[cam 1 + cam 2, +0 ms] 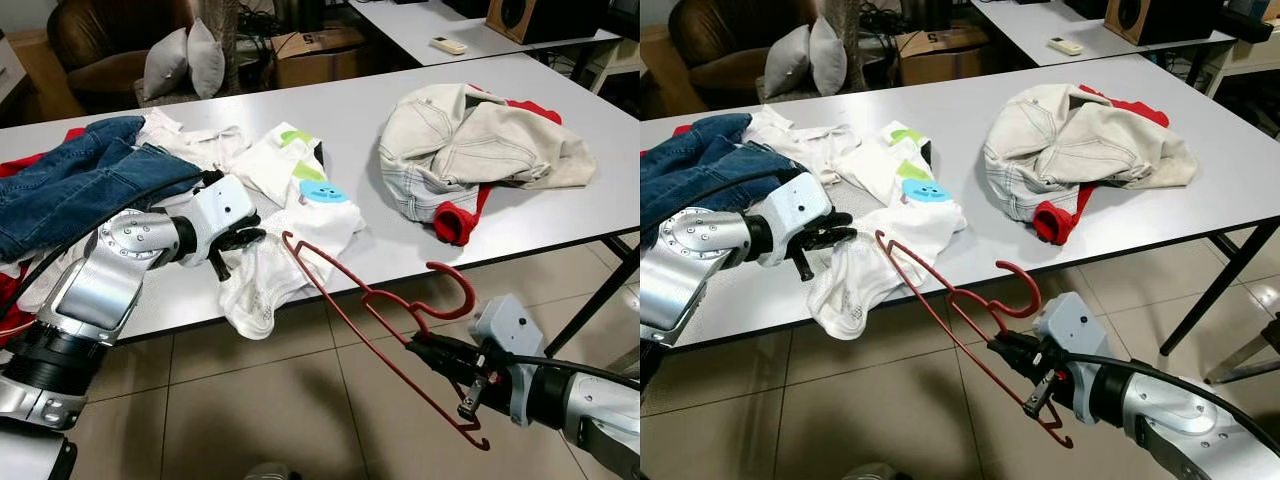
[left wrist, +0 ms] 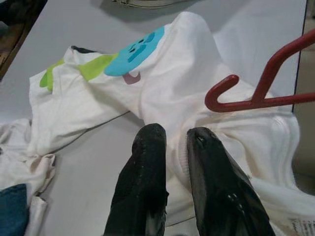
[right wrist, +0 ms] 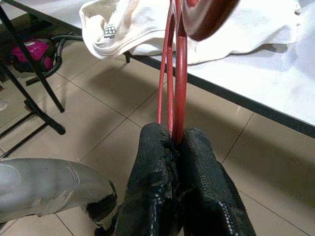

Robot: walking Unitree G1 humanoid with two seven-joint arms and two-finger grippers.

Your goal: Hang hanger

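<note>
You are facing a long white table [image 1: 560, 215] strewn with clothes. Blue jeans [image 1: 75, 185] lie heaped at its left end, and a cream jacket [image 1: 480, 150] with red cuffs is bunched toward the right. Between them sits a white T-shirt [image 1: 290, 225] with a blue and green print, its lower part drooping over the near table edge.

Your left gripper [image 1: 238, 240] rests on that T-shirt at the table edge; its fingers [image 2: 147, 162] stand a narrow gap apart with white fabric showing between them, though you cannot tell if they pinch it.

Your right gripper [image 1: 445, 362] is above table height, over the tiled floor, its jaws clamped tight on the red hanger [image 1: 340, 315]. The hanger tilts up toward the table, its hook [image 1: 455, 280] curling beside the table edge.
</note>
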